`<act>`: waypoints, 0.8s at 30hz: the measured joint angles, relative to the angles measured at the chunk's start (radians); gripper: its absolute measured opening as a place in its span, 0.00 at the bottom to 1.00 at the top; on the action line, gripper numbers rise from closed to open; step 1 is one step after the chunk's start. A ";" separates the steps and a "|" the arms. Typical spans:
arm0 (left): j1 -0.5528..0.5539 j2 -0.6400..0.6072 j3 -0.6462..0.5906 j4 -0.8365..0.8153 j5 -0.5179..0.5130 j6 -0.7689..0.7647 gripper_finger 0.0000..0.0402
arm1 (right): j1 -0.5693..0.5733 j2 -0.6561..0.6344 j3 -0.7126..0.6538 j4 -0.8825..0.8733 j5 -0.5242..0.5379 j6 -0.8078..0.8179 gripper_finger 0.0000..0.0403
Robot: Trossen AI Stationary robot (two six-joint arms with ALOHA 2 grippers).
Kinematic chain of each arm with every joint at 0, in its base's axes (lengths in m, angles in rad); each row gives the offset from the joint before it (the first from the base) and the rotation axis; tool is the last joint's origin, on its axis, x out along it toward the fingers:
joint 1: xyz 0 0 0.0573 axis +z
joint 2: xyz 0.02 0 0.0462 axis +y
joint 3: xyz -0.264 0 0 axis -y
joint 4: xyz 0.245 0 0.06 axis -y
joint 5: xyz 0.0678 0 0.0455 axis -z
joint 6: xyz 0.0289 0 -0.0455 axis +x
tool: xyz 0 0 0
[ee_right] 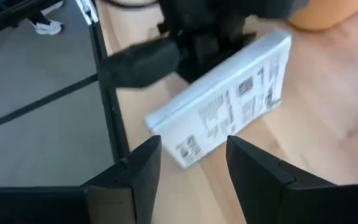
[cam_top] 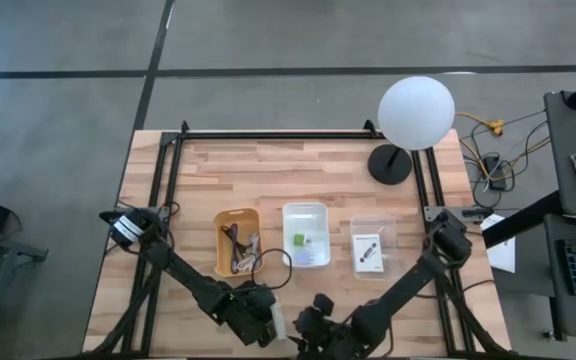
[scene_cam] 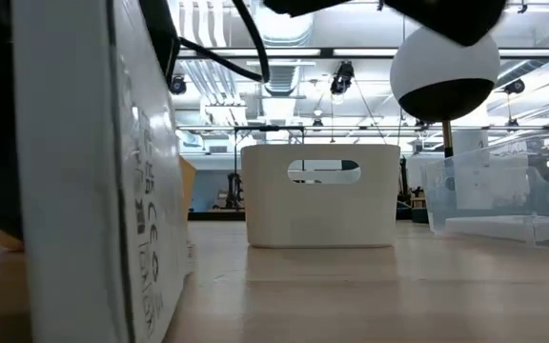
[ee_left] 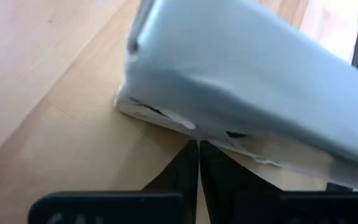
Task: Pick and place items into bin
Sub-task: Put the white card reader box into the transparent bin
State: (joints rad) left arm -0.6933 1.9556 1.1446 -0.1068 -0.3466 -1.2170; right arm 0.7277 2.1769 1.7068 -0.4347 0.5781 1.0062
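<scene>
A white flat box with a printed label (ee_right: pixel 229 106) stands tipped up on one long edge near the table's near edge (cam_top: pixel 279 322) and fills the left of the low view (scene_cam: pixel 93 171). My left gripper (ee_left: pixel 199 155) is shut, its tips under the box's raised face (cam_top: pixel 266 322). My right gripper (ee_right: pixel 194 162) is open and sits just right of the box (cam_top: pixel 313 322) without touching it. An orange bin (cam_top: pixel 236 243) holds cables. A white bin (cam_top: pixel 306 235) holds a tiny green block. A clear bin (cam_top: pixel 371 247) holds a white card. My left gripper has its shut fingertips (ee_left: pixel 191 163) against the underside of the white box, beside its lower long edge (ee_left: pixel 166 121). They come in low, from the table's left. The box leans tilted over them, with that edge on the table. Whether they pinch anything is hidden by the box.
A lamp with a white globe (cam_top: pixel 416 113) and a dark base (cam_top: pixel 390 165) stands at the far right of the table. The three bins sit in a row mid-table (scene_cam: pixel 320 195). Both grippers work close to the near edge. Bare wood lies beyond the bins.
</scene>
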 joint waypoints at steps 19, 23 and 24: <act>-0.001 -0.008 0.019 0.043 0.002 0.027 0.00 | -0.003 0.009 0.009 -0.001 0.001 0.060 0.42; -0.006 -0.009 0.047 0.040 0.002 0.027 0.00 | 0.002 0.009 0.007 -0.004 0.000 0.061 0.42; -0.007 -0.009 0.053 0.041 0.002 0.028 0.00 | 0.002 0.009 0.007 -0.004 0.000 0.064 0.42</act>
State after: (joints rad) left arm -0.7001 1.9465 1.1975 -0.0654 -0.3450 -1.1893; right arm 0.7296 2.1860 1.7134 -0.4385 0.5777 1.0699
